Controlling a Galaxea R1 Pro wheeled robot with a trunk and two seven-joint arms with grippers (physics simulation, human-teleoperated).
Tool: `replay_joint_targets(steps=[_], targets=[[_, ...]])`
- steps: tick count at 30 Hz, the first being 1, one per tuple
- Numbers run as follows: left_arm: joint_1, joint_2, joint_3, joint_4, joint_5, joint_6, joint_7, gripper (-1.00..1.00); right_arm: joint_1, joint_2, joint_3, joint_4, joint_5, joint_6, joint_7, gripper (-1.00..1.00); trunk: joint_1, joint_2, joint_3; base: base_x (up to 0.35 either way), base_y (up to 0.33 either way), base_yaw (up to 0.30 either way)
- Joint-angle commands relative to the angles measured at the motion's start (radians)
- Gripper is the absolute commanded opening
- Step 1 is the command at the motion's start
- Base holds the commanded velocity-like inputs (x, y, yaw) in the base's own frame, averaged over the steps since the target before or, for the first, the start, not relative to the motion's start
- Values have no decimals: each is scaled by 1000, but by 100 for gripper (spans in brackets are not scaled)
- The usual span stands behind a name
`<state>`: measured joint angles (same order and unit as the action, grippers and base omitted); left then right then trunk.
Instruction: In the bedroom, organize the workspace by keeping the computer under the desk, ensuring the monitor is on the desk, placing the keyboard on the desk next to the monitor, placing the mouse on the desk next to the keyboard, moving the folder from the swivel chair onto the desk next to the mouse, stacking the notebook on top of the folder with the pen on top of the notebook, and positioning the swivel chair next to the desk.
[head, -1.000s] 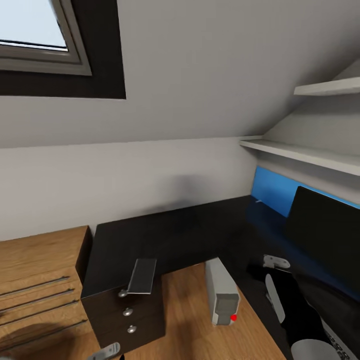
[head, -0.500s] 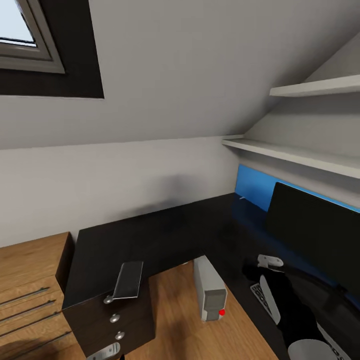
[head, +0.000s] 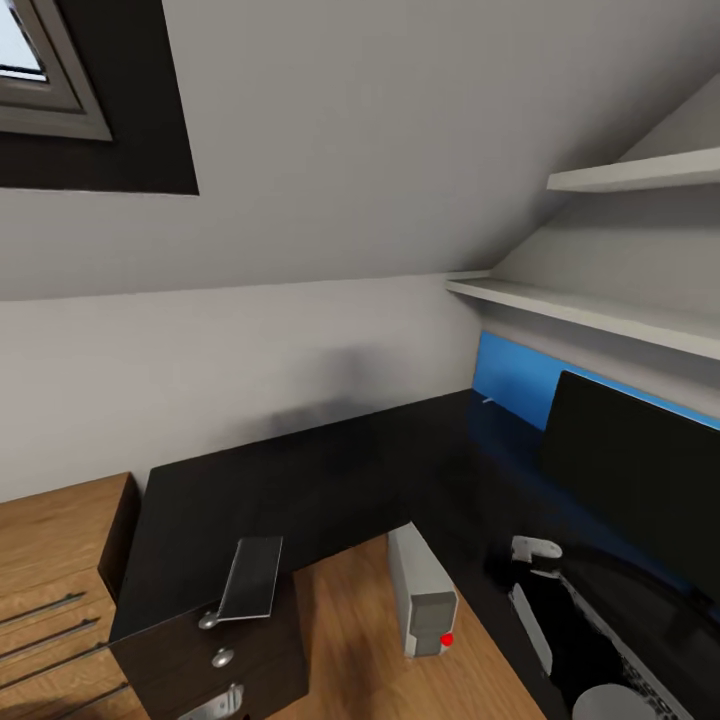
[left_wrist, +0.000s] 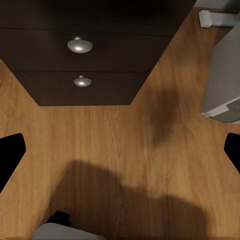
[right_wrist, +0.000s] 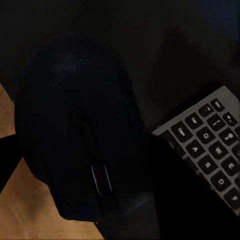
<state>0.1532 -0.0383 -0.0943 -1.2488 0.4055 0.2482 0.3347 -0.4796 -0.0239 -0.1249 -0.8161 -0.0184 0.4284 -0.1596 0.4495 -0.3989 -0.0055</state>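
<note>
Two arms are at work by the long glossy black L-shaped desk (head: 330, 480), which fills the corner under the sloping wall. On its short end, above the black drawers with silver knobs (left_wrist: 80, 45), a small thin dark grey notebook (head: 250, 578) lies flat at the edge. Below the top, on the wooden floor, stands the light grey boxy computer tower (head: 422, 592) with a red mark low on its front. Along the right-hand run of the desk the wide black monitor (head: 640, 480) stands before a bright blue panel (head: 520, 385).

The right gripper (head: 535, 550) hangs low over that part of the desk; its camera looks straight at the small black rounded mouse (right_wrist: 80, 135), close to the lens, with the grey-framed keyboard (right_wrist: 210, 140) just beside it on the black top. Whether those fingers grip the mouse I cannot tell. The left gripper (left_wrist: 120, 150) hovers over bare floor near the drawers, fingers spread wide, nothing between them.
</note>
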Motion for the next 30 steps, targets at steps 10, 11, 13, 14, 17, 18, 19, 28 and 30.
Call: replay_joint_targets(steps=[10, 11, 13, 14, 17, 18, 19, 28, 30], targets=[[0, 0, -2, 10, 9, 2, 7, 100, -49, -16, -3, 203, 85, -194, -6, -100, 1, -1, -1, 105, -38, 0], [0, 0, -2, 11, 9, 2, 7, 100, -49, -17, -4, 204, 86, -200, -6, -100, 1, -1, -1, 90, -15, 0], [0, 0, -2, 11, 9, 2, 7, 100, -50, -20, -5, 205, 85, -203, -6, -100, 1, -1, -1, 159, -10, 0], [0, 0, -2, 11, 9, 2, 7, 100, -50, -22, -5, 206, 85, -204, -6, -100, 1, -1, -1, 238, -5, 0], [0, -1, -2, 12, 9, 2, 7, 100, -51, -29, -6, 213, 83, -206, -6, -100, 1, -1, -1, 161, -2, 0], [0, -1, -3, 12, 9, 2, 7, 100, -51, -31, -6, 217, 83, -207, -6, -100, 1, -1, -1, 79, -1, 0], [0, -1, -3, 12, 9, 2, 6, 100, -55, -35, -7, 230, 81, -211, -5, -100, 1, -1, -1, 50, -1, 0], [0, -1, -7, 32, 9, 2, 2, 100, -157, -73, -7, 448, 78, -325, 9, -100, 1, -1, -1, 139, 0, 0], [0, -1, -7, 36, 9, 2, 2, 100, -163, -74, -7, 459, 78, -330, 10, -100, 1, -1, -1, 76, 0, 0]])
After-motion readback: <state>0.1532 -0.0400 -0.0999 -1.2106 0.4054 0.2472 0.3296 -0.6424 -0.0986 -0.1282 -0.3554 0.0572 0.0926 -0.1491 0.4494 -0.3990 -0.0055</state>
